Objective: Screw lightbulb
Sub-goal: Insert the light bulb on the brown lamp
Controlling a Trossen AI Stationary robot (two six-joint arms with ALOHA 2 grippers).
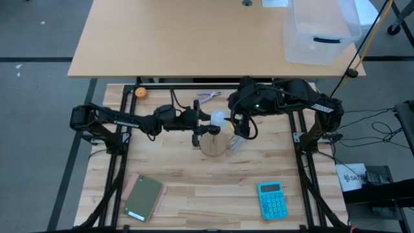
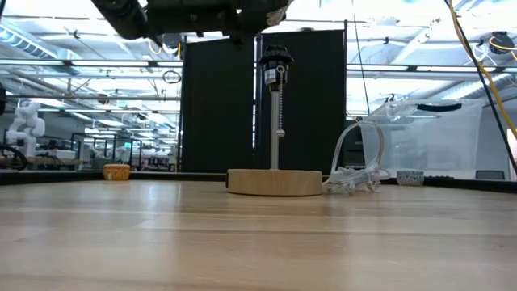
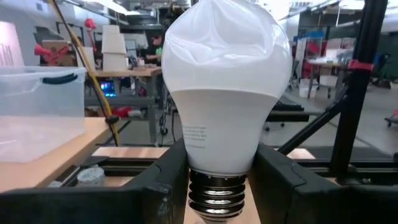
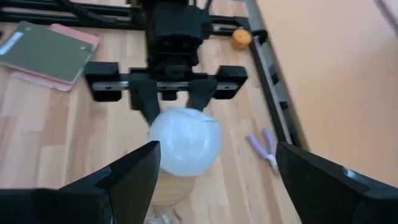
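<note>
The left gripper (image 1: pixel 206 120) reaches in from the left of the bench (image 1: pixel 194 188), its fingers (image 3: pixel 165 180) clenched on the lightbulb (image 1: pixel 219 118) low on the glass, just above the silvery screw end. The bulb hangs above the socket stand (image 1: pixel 212 141), whose round wooden base rests on the bench; whether the thread has met the socket (image 2: pixel 276 58) cannot be told.

The bulb looks light, smooth and thin-walled, so it probably slips under a loose grip and may crack under a hard one. The narrow neck, where the fingers sit, seems the soundest hold: stiff, and close to the turning axis.

Just right of the bulb, the right gripper (image 1: pixel 240 126) hovers with its fingers (image 4: pixel 134 171) released and spread wide around the dome, not touching it.
</note>
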